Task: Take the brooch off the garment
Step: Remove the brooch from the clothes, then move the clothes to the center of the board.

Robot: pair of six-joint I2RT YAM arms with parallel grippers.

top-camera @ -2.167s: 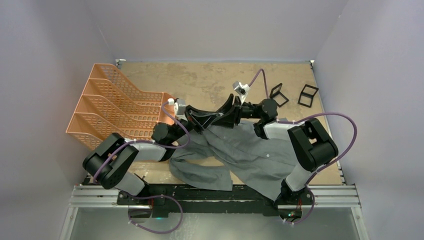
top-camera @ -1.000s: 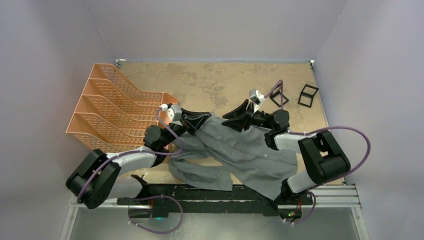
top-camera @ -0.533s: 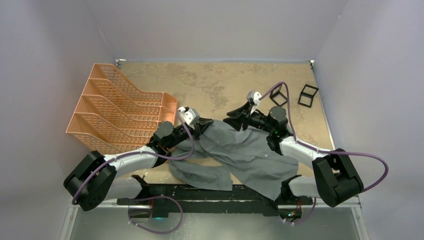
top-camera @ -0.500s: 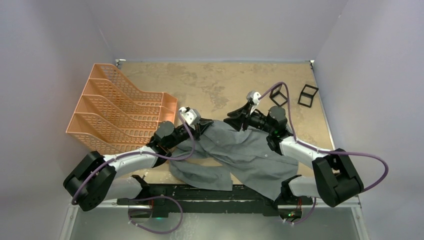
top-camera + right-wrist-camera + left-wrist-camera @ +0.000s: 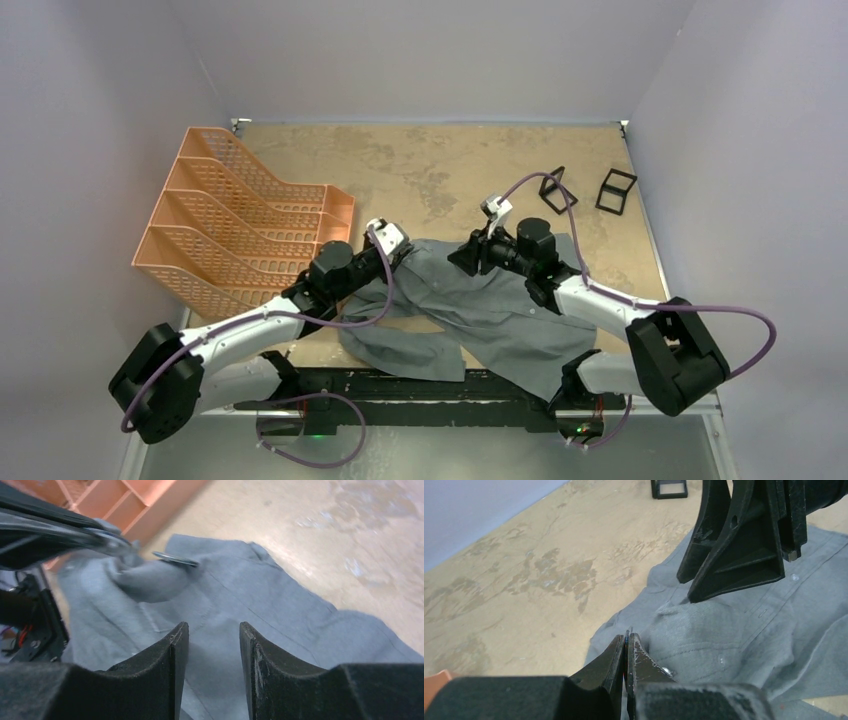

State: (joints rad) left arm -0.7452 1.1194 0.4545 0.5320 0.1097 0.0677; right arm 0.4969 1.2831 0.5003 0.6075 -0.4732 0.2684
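The garment (image 5: 500, 305), a grey shirt, lies crumpled across the table's front half. My left gripper (image 5: 408, 256) is shut on the thin brooch and holds it above the cloth. In the right wrist view a thin dark disc (image 5: 175, 558), the brooch seen edge-on, sticks out from the left fingertips. My right gripper (image 5: 463, 257) hovers open over the garment (image 5: 280, 625), facing the left one at a short distance (image 5: 212, 630). There is only cloth below its jaws. Its fingers (image 5: 734, 545) loom large in the left wrist view.
An orange tiered file rack (image 5: 240, 220) stands at the left, close behind the left arm. Two small black frame stands (image 5: 557, 190) (image 5: 617, 190) sit at the back right. The tan tabletop (image 5: 420, 160) extends behind the shirt, with grey walls all round.
Both grippers have come down and moved a little apart over the shirt's collar end. The left one stayed shut on the brooch and the right one kept its jaws apart.
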